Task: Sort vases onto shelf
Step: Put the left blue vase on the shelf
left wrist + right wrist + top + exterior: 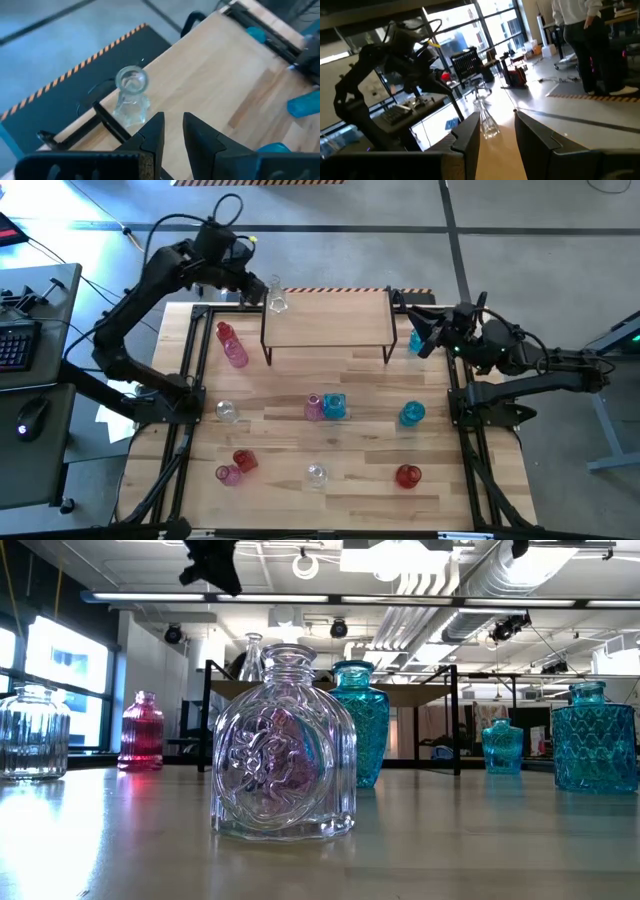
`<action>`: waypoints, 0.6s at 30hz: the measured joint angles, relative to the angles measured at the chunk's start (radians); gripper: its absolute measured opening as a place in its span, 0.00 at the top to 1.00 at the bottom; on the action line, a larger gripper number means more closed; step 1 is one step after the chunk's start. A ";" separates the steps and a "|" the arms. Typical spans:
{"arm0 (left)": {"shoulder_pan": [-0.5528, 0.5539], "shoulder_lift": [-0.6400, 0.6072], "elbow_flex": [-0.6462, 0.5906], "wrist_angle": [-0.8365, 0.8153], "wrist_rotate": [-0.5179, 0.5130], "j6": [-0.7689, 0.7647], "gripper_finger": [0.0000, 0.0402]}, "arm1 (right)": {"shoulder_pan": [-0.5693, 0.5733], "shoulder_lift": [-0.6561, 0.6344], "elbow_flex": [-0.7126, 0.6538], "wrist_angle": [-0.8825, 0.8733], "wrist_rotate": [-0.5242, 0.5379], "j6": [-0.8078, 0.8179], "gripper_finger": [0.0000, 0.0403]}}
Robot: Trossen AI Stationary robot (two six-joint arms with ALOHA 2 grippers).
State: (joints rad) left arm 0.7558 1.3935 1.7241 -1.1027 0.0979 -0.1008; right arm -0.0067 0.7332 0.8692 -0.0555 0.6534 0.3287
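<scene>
One clear narrow-necked glass vase [131,100], smooth light-wood shelf [325,320]

Twelve small glass vases are counted from above. Two are clear and bulbous: [227,411] and [316,473]. One clear slender-necked vase [277,299] is seen on the light-wood shelf [330,320]. Three are red: [224,332], [245,461], [407,476]. Three are pink: [236,355], [313,408], [228,475]. Three are blue: [334,406], [412,414], [416,339].

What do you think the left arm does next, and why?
Probably it stays by the clear vase. The left gripper hangs just left of the clear vase, which stands free on the shelf's far left corner, its fingers empty with a narrow gap; a pink vase stands nearby.
</scene>
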 joint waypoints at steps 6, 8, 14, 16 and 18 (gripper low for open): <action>-0.039 -0.059 0.000 0.000 0.076 0.027 0.84 | 0.000 0.030 0.000 0.042 0.080 0.006 0.73; -0.053 -0.070 0.000 0.000 0.105 0.041 0.84 | 0.000 0.035 0.000 0.042 0.107 0.016 0.73; -0.105 -0.087 0.000 0.000 0.175 0.086 0.84 | 0.000 0.060 0.000 0.042 0.120 0.085 0.73; -0.121 -0.087 0.000 0.000 0.212 0.105 0.84 | 0.000 0.074 0.000 0.043 0.116 0.100 0.73; -0.136 -0.087 0.000 0.000 0.235 0.115 0.84 | 0.000 0.090 0.001 0.045 0.107 0.112 0.73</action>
State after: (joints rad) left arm 0.6202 1.3064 1.7241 -1.1027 0.3330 0.0140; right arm -0.0067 0.8227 0.8703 -0.0107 0.7605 0.4403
